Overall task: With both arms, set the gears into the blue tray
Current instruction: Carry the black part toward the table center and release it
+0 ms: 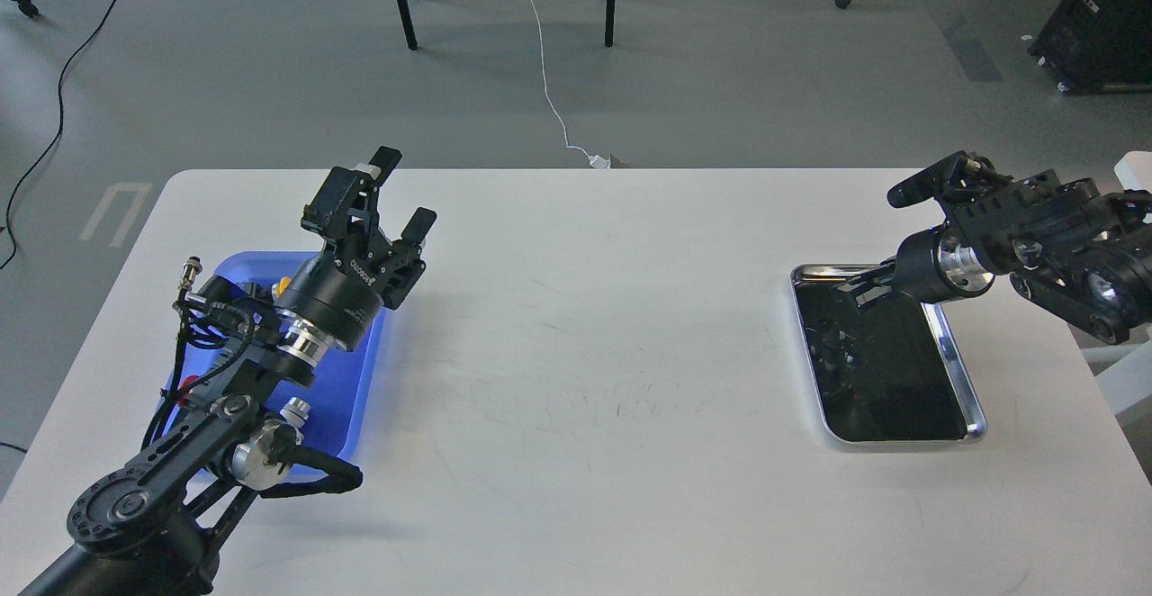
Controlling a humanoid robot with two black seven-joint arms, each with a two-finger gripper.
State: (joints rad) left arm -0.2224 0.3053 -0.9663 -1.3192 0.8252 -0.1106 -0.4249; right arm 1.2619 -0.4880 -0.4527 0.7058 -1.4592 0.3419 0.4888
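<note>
Blue tray (355, 380) lies half hidden beneath the left gripper (402, 189), fingers apart; right gripper (855, 290), state unclear, dips into the silver tray (958, 371).

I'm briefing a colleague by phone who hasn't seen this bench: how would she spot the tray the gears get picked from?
Start at the white rectangular table and look to its right side, under the robot's right black claw. There lies a shiny silver metal tray with a dark inside. Unlike the bright-blue plastic tray at the left, it has a mirror-like rim and a black floor.
</note>
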